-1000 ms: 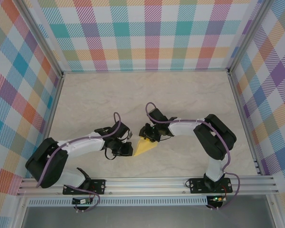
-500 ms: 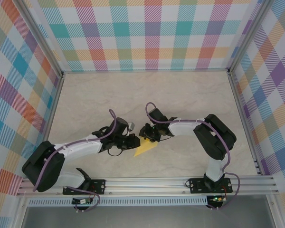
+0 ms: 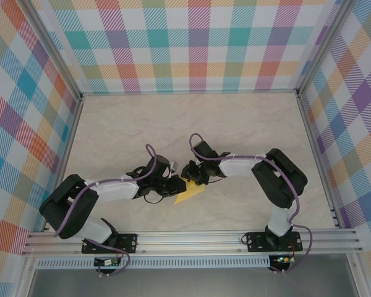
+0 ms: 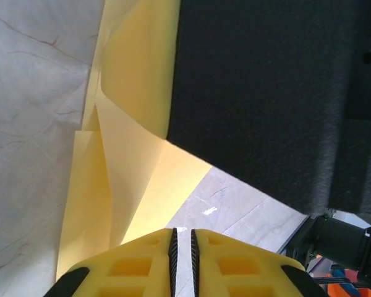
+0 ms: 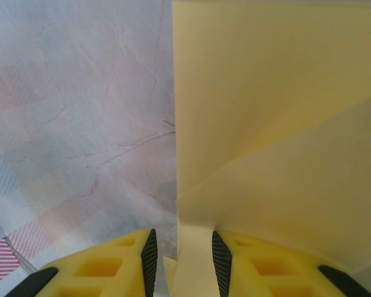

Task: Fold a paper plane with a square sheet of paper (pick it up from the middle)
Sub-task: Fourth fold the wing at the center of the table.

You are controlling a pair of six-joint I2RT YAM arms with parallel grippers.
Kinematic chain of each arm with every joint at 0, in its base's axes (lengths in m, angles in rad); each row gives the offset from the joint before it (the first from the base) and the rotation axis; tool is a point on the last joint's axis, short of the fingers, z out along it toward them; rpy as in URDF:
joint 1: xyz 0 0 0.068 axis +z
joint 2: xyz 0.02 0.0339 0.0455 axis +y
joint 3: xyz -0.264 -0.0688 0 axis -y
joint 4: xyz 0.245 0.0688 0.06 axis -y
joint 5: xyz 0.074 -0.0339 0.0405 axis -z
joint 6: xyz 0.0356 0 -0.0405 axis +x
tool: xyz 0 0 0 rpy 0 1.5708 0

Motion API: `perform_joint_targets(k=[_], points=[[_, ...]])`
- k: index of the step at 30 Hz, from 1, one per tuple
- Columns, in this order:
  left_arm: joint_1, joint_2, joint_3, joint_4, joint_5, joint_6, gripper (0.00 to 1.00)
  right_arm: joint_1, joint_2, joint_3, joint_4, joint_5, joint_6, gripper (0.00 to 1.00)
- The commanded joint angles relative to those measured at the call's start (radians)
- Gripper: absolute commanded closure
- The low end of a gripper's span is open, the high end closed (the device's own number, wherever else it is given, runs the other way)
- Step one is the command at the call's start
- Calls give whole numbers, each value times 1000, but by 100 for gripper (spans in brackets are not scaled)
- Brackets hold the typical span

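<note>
Folded yellow paper [image 3: 190, 192] on the desk [image 3: 142, 124] toward its near edge, my right gripper [image 3: 189, 174] part open at the paper's far end, my left gripper [image 3: 175, 187] closed, touching its left side.

One paper sheet [image 3: 190, 193] (creased), one left gripper [image 3: 177, 185], one right gripper [image 3: 190, 175].

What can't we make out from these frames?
1. Top external: the square sheet of paper is too small to read its creases; the left tool and right tool cover its upper edge.
2. Left wrist: a black arm part hides part of the sheet; whether the nearly closed left tool pinches paper is unclear.
3. Right wrist: the right tool is part open at the sheet, but frame edges cut off the sheet's outline.
</note>
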Motion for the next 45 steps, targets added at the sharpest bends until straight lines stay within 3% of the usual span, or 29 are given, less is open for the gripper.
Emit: perform_joint_targets(k=[1,8,22,29,40,45], points=[[-14,28,-9,-11,1,14,84,6,70,-15,-81,26,11,66],[-15,60,-24,-45,-18,35,84,6,73,-15,-85,27,11,66],[-15,-59,-40,-196,-104,83,84,6,80,-9,-91,25,10,66],[-15,-132,-8,-187,-31,82,83,6,82,-5,-94,25,11,66],[-24,-36,-12,-67,13,39,82,6,82,-4,-104,27,10,66],[-25,-3,-28,-116,-57,46,83,6,82,-7,-106,28,11,66]])
